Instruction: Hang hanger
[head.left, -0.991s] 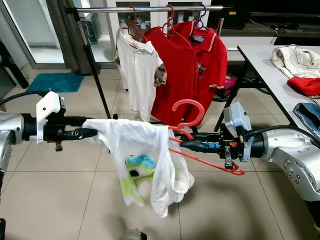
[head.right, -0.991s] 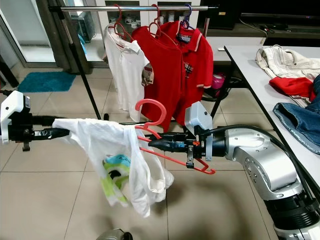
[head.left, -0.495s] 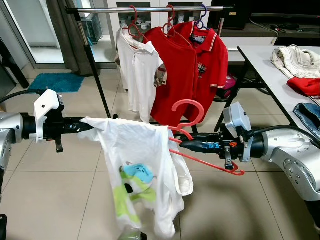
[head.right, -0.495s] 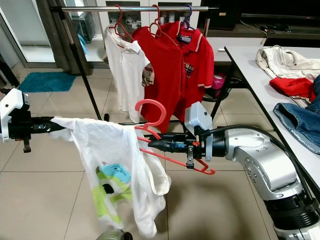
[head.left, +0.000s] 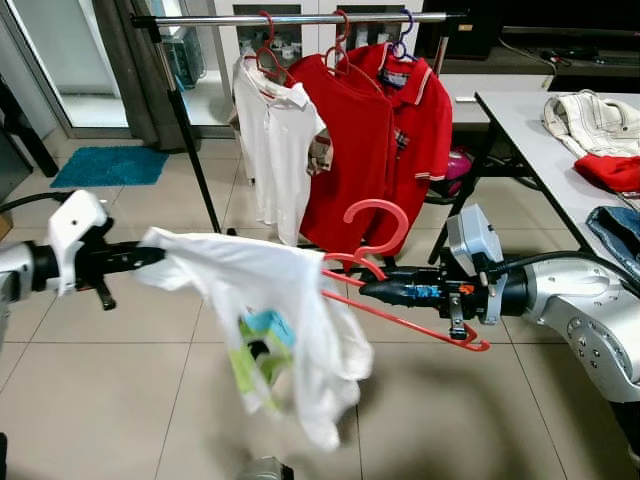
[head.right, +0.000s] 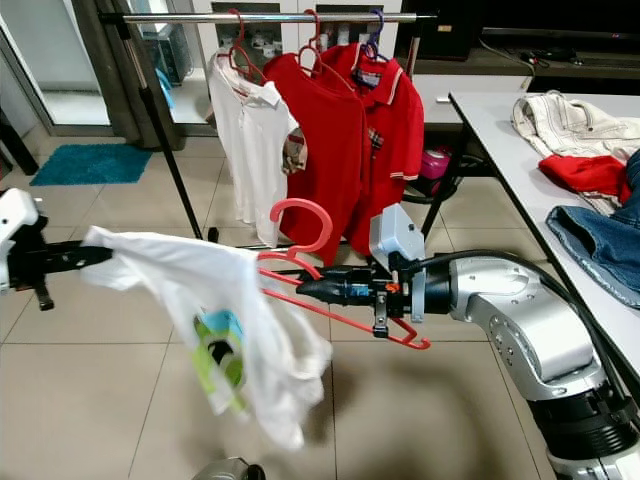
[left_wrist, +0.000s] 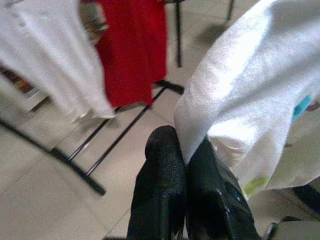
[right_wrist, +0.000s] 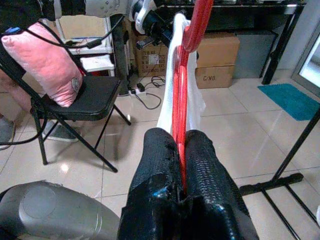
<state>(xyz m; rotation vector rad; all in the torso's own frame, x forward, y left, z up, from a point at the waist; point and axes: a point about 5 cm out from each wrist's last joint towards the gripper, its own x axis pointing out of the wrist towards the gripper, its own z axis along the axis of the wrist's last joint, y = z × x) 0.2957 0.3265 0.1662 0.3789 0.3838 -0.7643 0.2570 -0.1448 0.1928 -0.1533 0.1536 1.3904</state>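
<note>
Left eye view: red hanger clamped in right end effector.

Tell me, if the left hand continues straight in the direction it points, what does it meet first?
Probably the red hanger, past the white T-shirt that the left hand already grips; depth is uncertain.

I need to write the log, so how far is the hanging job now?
Done: three shirts already hang on the rail. In hand: the right gripper pinches the red hanger, partly inside the white T-shirt, and the left gripper pinches the shirt's edge. Left: seat the shirt on the hanger and hook it on the rail.
</note>
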